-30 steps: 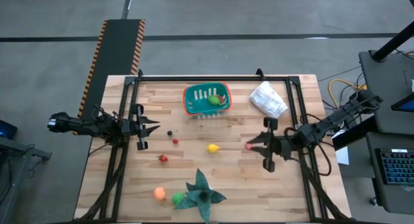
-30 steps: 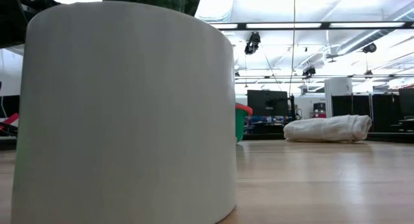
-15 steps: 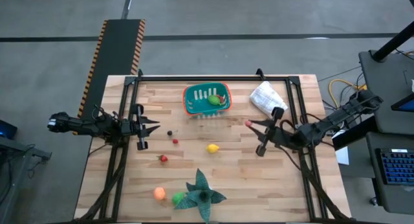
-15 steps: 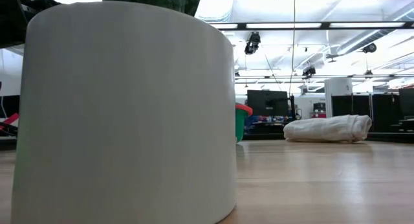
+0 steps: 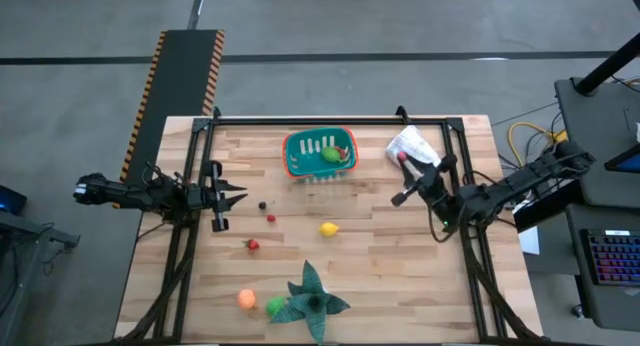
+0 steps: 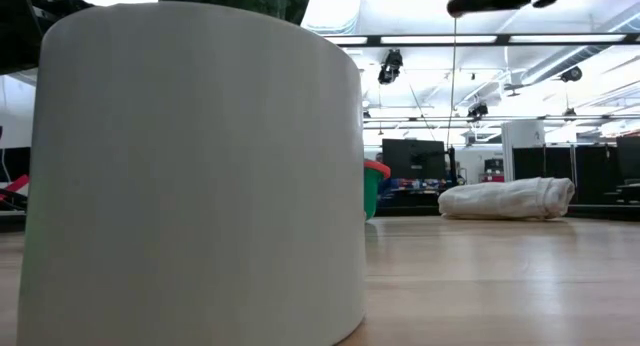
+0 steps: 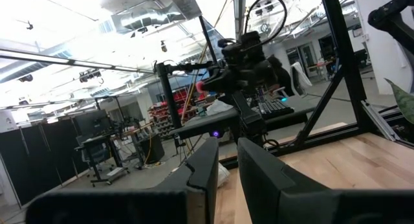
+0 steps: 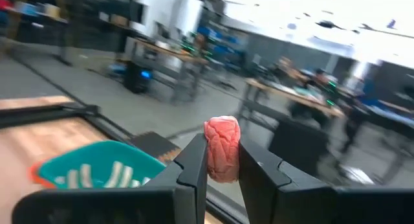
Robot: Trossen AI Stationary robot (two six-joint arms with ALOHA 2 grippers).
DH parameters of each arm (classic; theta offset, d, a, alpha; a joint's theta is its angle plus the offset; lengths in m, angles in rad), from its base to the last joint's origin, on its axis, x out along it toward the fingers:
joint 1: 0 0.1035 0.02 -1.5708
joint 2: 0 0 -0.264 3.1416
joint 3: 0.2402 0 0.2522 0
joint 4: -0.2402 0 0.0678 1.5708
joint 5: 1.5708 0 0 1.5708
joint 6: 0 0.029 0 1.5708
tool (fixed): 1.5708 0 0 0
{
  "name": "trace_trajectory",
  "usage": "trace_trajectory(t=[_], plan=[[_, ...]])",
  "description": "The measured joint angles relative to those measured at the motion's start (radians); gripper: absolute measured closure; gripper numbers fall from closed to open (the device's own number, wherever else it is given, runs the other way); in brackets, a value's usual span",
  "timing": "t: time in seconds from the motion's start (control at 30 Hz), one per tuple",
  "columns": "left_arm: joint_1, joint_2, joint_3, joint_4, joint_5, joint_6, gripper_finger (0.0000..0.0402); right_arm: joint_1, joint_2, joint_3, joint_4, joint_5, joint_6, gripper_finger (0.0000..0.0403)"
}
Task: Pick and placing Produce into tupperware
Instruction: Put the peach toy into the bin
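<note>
Produce: pink fruit (image 8: 222,149) pinched in the right claw (image 5: 402,158), raised over the tabletop (image 5: 370,246) beside the white bag (image 5: 414,151).
Left claw (image 5: 232,195): apparently closed, empty, at left edge.
Tub (image 5: 320,153): far middle, holding a green piece (image 5: 330,154).

High view: straight down over the whole tabletop (image 5: 400,276), both arms inside frame. Low view: at tabletop level, facing across into the room, a white cylinder (image 6: 195,171) pressed close and filling its left half. Wrist views look out past their own fingers. Tupperware (image 5: 320,152) shared by high, low, right wrist views.
</note>
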Motion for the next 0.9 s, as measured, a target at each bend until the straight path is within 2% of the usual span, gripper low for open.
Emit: trace_trajectory(t=[0.17, 0.33, 0.7, 0.9], plan=[[0.000, 0.000, 0.000, 0.000, 0.000, 0.000, 0.0356, -0.030, 0.000, 0.000, -0.058, 0.095, 0.068, 0.0340], [0.000, 0.000, 0.000, -0.001, 0.000, 0.000, 0.0356, -0.055, 0.000, -0.011, -0.146, 0.122, 0.176, 0.0340], [0.000, 0.000, 0.000, -0.001, 0.000, 0.000, 0.0356, -0.093, 0.000, -0.100, -0.423, 0.122, 0.651, 0.0340], [0.000, 0.000, 0.000, -0.001, 0.000, 0.000, 0.0356, -0.096, 0.000, -0.160, -0.439, 0.122, 0.813, 0.0340]])
